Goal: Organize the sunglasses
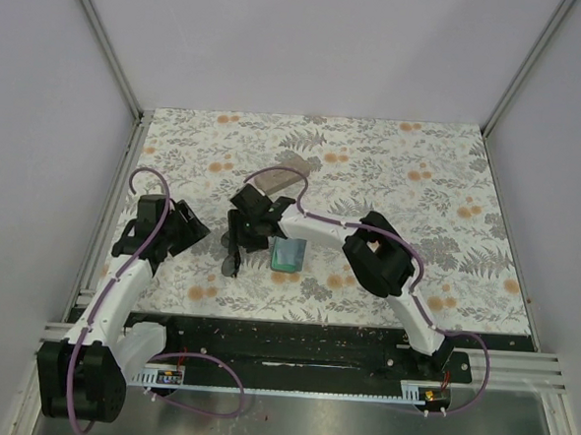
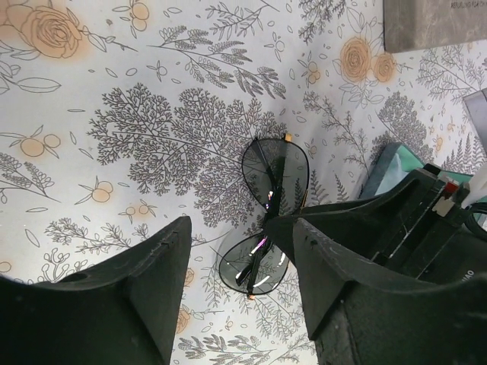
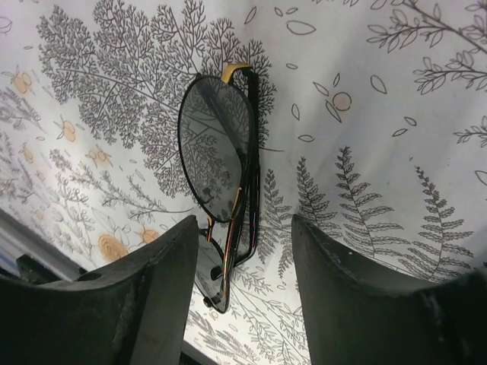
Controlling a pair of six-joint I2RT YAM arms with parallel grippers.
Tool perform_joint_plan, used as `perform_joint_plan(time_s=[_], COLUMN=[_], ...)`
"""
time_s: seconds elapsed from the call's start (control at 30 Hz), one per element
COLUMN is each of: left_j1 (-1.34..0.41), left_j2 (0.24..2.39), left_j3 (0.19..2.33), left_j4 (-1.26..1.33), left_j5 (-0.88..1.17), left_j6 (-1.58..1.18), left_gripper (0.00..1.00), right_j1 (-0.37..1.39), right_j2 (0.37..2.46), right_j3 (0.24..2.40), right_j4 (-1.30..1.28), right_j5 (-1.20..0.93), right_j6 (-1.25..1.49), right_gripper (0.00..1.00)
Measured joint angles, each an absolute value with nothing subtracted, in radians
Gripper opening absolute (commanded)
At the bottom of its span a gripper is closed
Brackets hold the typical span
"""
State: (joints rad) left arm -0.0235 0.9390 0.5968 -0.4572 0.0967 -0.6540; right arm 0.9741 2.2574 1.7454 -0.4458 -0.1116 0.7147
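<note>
The sunglasses (image 3: 219,163) lie folded on the floral table, thin black frame with gold touches. My right gripper (image 3: 245,224) is open and low over them, one end of the pair between its fingers and the left finger over the lower lens. In the top view my right gripper (image 1: 237,249) covers part of the pair. My left gripper (image 1: 186,233) is open and empty just to the left. In the left wrist view the sunglasses (image 2: 262,220) lie ahead of my left gripper (image 2: 242,228), with a right-arm finger (image 2: 358,213) against them.
A light blue cloth (image 1: 288,254) lies right of the right gripper and also shows in the left wrist view (image 2: 384,171). A tan-grey oblong case (image 1: 276,182) lies behind the grippers; it shows at the top right of the left wrist view (image 2: 437,23). White walls bound the table.
</note>
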Motion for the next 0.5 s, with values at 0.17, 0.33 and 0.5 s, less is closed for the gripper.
perform_joint_plan(time_s=[0.17,0.33,0.5], left_j1=[-0.011,-0.007,-0.007], left_j2=[0.916,0.91,0.91], left_j3=[0.595,0.595,0.595], left_j4=[-0.469,-0.477,-0.478], left_j5=[0.089,0.089,0.094], left_j6=[-0.656,-0.655,-0.65], left_gripper=[0.6,0.59,0.59], right_j1=[1.002,1.034,1.049], right_j2=[2.294,2.328,2.344], right_j3=[1.814,1.873,1.919], right_j4=[-0.501,-0.533,-0.575], right_j5=[-0.057,-0.019,0.025], right_j6=[0.708,0.704,0.702], right_gripper=[0.51,0.34,0.2])
